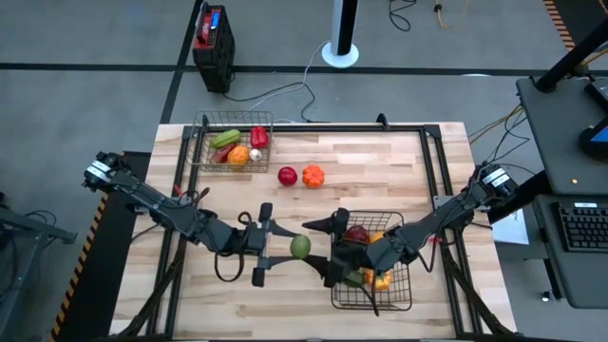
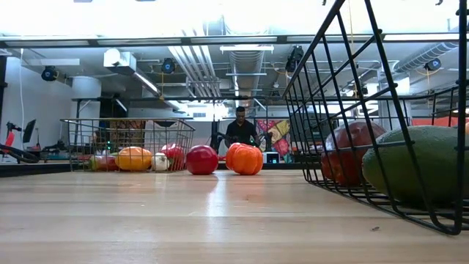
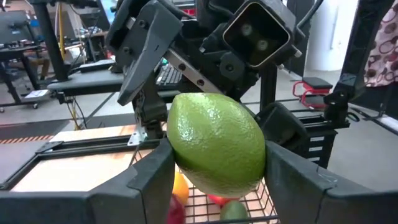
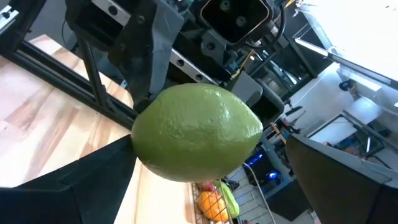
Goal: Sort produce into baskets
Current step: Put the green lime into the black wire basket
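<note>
Between the two arms, over the near middle of the table (image 1: 285, 204), a green lime (image 1: 300, 247) hangs clear of the wood, pinched in the left gripper (image 1: 285, 249) — its fingers are partly closed, one dark pad on either side of the fruit, as the left wrist view shows. The lime's long axis runs roughly across the line between the two grippers, so its rounded flank faces the right gripper (image 1: 321, 249), which sits just to its right with its jaws spread as wide as they go and holding nothing. In the right wrist view the lime fills the gap between those open fingers, yet I cannot tell whether either finger touches it. This looks like a handover: the right arm is the nearer one to the basket (image 1: 394, 296) at the near right, which already holds a red piece, a yellow one and a green one. The coming move would turn on the right fingers closing squarely across the lime before the left ones let go — otherwise the smooth fruit could slip and drop to the table. At the far left stands the second basket (image 1: 204, 142) with several pieces in it, and an apple (image 1: 287, 176) and an orange pumpkin (image 1: 313, 176) lie loose on the table beside it, not yet sorted.
</note>
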Tool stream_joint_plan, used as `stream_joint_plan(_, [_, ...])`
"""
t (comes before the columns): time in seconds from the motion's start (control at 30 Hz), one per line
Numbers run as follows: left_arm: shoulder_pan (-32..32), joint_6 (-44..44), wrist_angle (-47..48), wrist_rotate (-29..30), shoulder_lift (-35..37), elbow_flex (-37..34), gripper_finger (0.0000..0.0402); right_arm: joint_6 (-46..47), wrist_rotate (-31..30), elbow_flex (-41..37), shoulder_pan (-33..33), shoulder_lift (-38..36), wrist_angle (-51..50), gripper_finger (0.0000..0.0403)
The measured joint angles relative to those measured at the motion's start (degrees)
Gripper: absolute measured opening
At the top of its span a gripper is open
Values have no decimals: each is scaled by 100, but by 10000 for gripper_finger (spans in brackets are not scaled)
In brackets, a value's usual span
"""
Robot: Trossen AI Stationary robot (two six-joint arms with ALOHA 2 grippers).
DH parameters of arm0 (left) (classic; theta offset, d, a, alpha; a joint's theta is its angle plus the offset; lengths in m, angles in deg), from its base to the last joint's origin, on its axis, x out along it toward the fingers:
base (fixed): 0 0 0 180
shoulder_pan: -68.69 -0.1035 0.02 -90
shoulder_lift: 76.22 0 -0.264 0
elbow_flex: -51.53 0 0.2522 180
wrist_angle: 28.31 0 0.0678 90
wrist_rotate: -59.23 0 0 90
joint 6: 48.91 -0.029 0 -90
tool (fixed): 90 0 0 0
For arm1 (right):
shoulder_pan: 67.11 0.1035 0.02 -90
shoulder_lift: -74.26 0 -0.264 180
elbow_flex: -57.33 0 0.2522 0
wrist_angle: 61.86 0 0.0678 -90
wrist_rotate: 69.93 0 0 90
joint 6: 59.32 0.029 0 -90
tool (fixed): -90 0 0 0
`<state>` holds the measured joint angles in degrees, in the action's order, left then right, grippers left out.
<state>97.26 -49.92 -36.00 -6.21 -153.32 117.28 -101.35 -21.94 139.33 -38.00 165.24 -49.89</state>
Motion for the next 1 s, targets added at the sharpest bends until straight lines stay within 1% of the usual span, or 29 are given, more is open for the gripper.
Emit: stream_joint_plan(1.0, [-73, 0, -2, 12, 0, 0, 201, -63, 51, 60, -1, 0, 2, 399])
